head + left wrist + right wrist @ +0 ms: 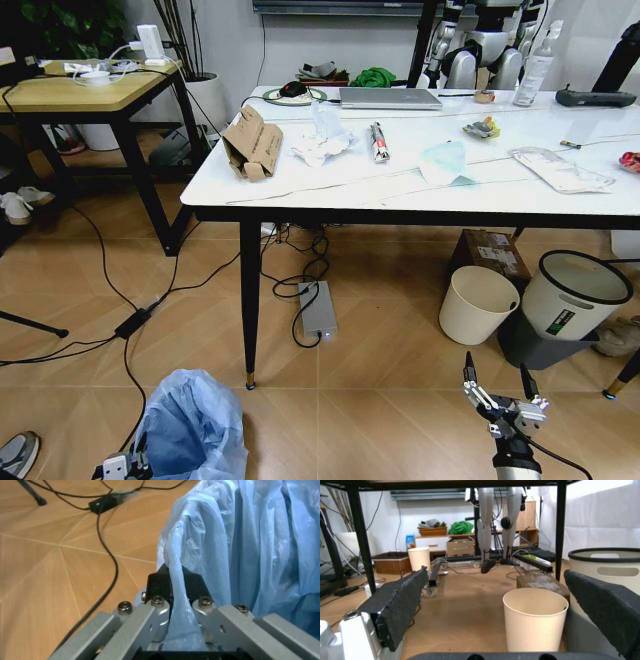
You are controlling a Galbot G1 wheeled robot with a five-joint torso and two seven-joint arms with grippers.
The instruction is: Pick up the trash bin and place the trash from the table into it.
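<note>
Left pincer point(172, 592) low, gripping trash bin point(240, 543)

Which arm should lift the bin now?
Left. The left gripper is already shut on the bin's blue bag at the rim, low on the robot's left. The right gripper hangs open, away from it, near the cream bin.

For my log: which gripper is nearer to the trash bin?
Left. The left gripper is shut on the trash bin bag edge; the right gripper hangs open, far across the floor.
</note>
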